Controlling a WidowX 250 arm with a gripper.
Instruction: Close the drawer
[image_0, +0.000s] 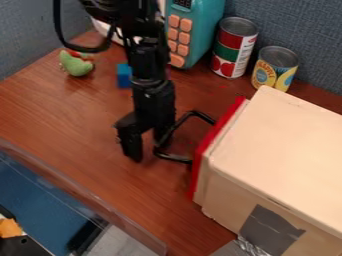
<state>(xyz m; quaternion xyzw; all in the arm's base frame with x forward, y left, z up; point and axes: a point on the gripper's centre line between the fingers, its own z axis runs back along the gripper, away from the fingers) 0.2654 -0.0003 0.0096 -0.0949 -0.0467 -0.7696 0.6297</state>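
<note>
Cabinet (284, 145), cut off at right, hides most of the drawer (208, 142).

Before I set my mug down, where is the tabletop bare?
Bare wood lies between the green toy, blue block and near table edge. Crowded: around the drawer handle, where the gripper hangs, and the back, with teal toy, red can and yellow can.
</note>
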